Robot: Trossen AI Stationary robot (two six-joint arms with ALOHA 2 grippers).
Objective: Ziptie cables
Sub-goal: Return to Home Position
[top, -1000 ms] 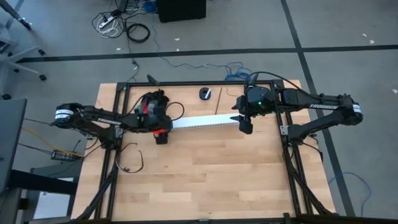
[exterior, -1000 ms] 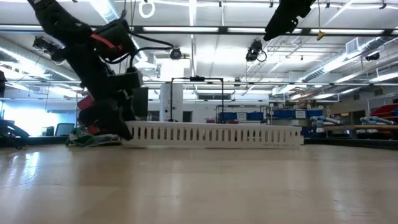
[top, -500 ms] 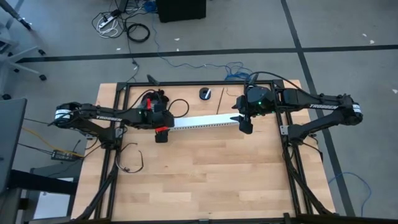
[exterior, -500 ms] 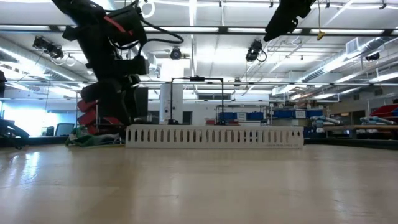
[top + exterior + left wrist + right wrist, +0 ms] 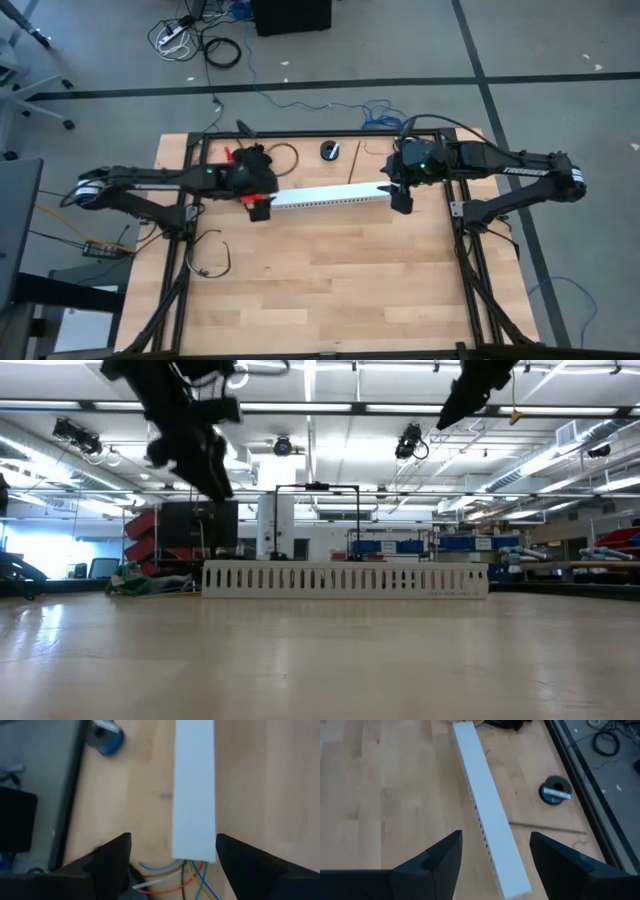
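A white slotted duct [image 5: 328,195] lies flat on the table, running left to right. Thin cables, blue, orange, red and white [image 5: 186,869], come out of its left end. In the low view a dark-and-green heap [image 5: 148,582] rests on the table at that end. My left gripper [image 5: 258,207] hangs open above the duct's left end, well clear of it [image 5: 205,470]; its fingers [image 5: 172,840] stand wider than the duct. My right gripper [image 5: 400,200] hangs open high over the duct's right end [image 5: 495,837].
A small dark tape roll [image 5: 329,151] lies on the table beyond the duct's middle. A loose dark wire [image 5: 210,258] lies near the left rail. Black frame rails [image 5: 462,250] border the table. Bare wood stretches between the duct and the near edge.
My left gripper has risen from table height at the duct's left end to well above it, staying open. The duct and the cables have kept their place.
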